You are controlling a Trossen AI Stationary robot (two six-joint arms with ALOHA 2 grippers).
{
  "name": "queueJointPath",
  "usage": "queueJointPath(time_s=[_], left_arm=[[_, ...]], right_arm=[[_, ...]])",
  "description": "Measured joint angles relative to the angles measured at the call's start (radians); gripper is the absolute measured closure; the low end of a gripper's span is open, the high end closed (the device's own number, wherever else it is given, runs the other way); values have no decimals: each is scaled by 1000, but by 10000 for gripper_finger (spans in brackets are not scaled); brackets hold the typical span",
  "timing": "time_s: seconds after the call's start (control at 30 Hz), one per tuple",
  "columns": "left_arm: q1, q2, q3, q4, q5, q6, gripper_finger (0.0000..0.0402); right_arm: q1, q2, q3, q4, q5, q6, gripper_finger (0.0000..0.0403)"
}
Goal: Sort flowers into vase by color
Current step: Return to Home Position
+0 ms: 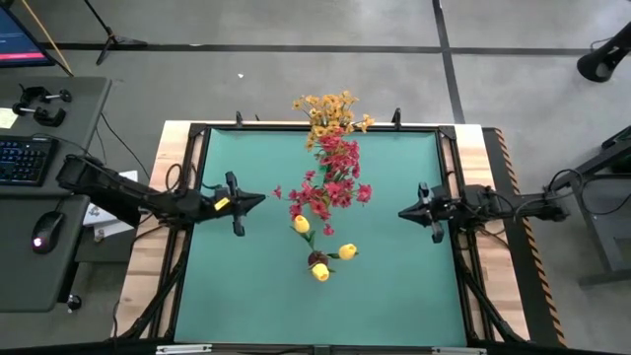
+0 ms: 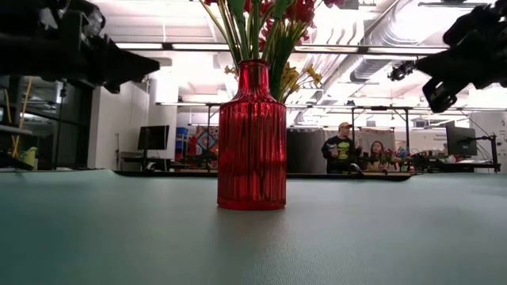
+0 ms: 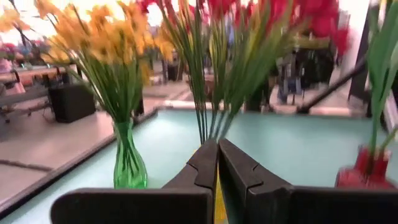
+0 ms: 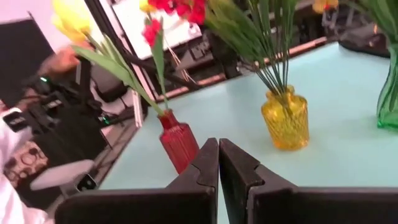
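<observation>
The flowers (image 1: 330,148) stand in 3 vases in a row down the middle of the table (image 1: 394,296). The orange-yellow sprays (image 1: 330,110) are in the green vase (image 3: 129,165) at the far edge. The pink-red cluster (image 1: 333,187) is in the yellow vase (image 4: 285,121) at the centre. The yellow tulip buds (image 1: 320,273) are in the red vase (image 2: 252,138), nearest the low camera. The sorting looks done, so your risk now lies in the retreat.

The pink-red cluster spreads wide, and its outer blossoms reach toward both arms. All 3 vases are narrow and carry tall stems, so they look top-heavy. If an arm swings inward or drops while folding home, it can catch a spray and tip a vase, perhaps into its neighbour.

The left gripper (image 1: 254,200) hangs to the left of the yellow vase, clear of the blossoms. Its fingers (image 3: 205,165) are pressed together on nothing. The right gripper (image 1: 406,211) faces it from the other side, farther off, its fingers (image 4: 233,163) likewise closed and empty. Pull each arm straight back from the row.

Nothing lies on the table between the grippers and their own sides. Off the table on the left sit a keyboard (image 1: 22,161) and a mouse (image 1: 44,232). People (image 2: 341,146) are in the room far behind.
</observation>
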Motion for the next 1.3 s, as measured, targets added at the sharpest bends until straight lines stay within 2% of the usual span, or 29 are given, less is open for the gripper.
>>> queueJointPath(time_s=[0.53, 1.03, 1.3], left_arm=[[0, -295, -14, -21, -4, 0, 401], [0, -441, -14, -19, -5, 0, 401], [0, -613, -14, -20, -5, 0, 401]], right_arm=[[-4, -1, 1, -11, 4, 0, 402], [8, 11, 1, -17, 5, 0, 402], [8, 12, 1, -17, 5, 0, 402]])
